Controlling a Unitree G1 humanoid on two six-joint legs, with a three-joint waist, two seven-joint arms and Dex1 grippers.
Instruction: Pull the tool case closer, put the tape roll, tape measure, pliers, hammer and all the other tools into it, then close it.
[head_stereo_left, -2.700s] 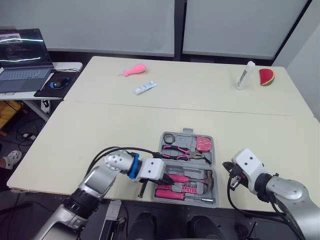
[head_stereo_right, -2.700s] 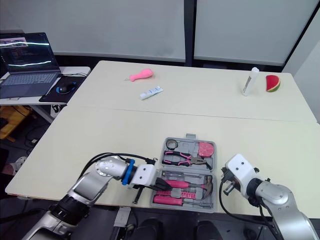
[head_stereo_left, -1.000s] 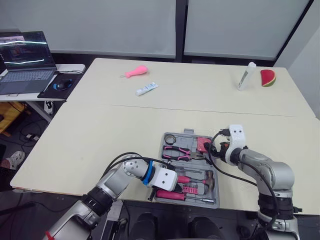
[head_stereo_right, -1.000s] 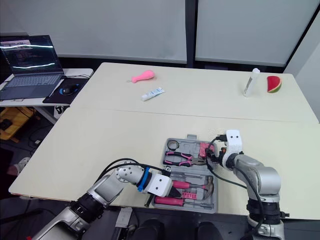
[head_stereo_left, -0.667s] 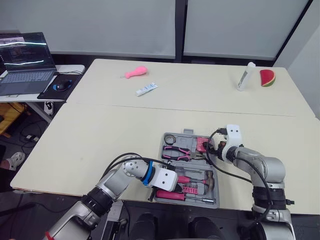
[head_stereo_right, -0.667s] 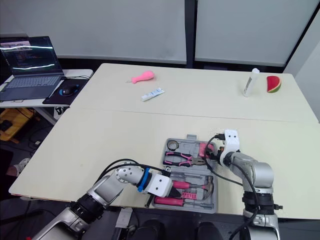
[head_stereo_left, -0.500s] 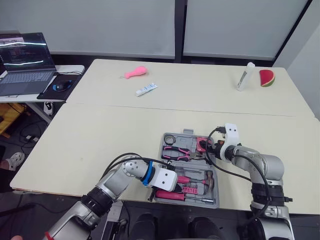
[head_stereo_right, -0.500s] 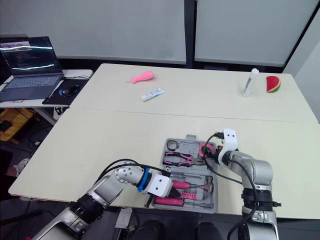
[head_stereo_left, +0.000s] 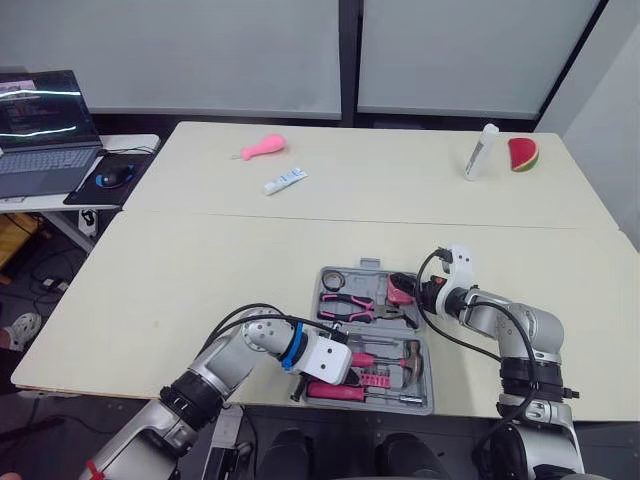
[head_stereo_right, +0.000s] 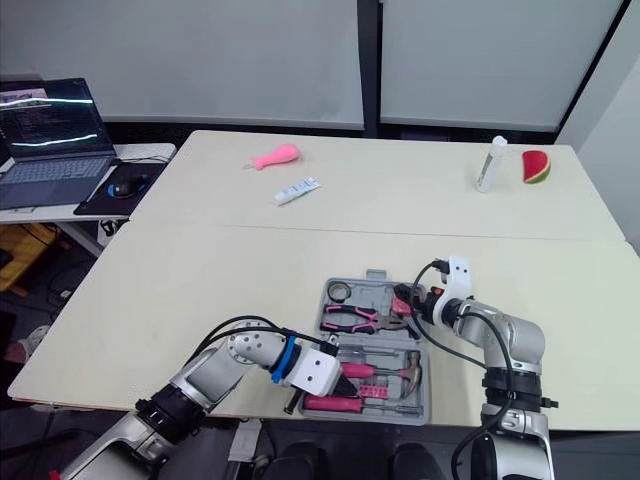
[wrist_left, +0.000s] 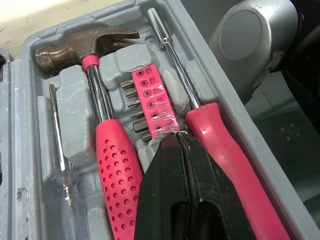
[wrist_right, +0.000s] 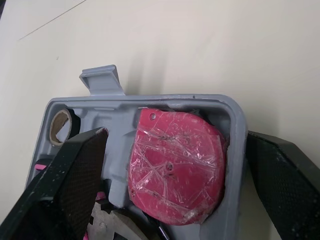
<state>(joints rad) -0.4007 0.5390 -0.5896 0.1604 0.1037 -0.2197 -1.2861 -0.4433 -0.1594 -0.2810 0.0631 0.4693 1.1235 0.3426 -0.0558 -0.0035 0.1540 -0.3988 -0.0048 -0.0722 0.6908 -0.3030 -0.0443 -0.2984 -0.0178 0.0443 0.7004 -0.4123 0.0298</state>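
The grey tool case (head_stereo_left: 318, 300) lies open near the table's front edge. Its far half holds the tape roll (wrist_right: 61, 125), the pink-handled pliers (head_stereo_left: 360, 305) and the pink tape measure (wrist_right: 175, 165). The near half holds the hammer (wrist_left: 85, 47), a pink bit holder (wrist_left: 150, 97) and two screwdrivers. My left gripper (wrist_left: 181, 145) is shut, its tips resting low between the hammer's handle and the pink screwdriver (wrist_left: 225, 140). My right gripper (wrist_right: 175, 135) is open, one finger inside the case and one outside its far right corner, straddling the tape measure.
A pink toy (head_stereo_left: 262, 148) and a white tube (head_stereo_left: 285, 179) lie far back on the left. A white bottle (head_stereo_left: 477, 152) and a watermelon slice (head_stereo_left: 522, 154) stand at the back right. A laptop (head_stereo_left: 40, 130) sits on a side table to the left.
My right gripper has moved from the table's front right to the case's far right corner. My left gripper has shifted right, further into the near half of the case.
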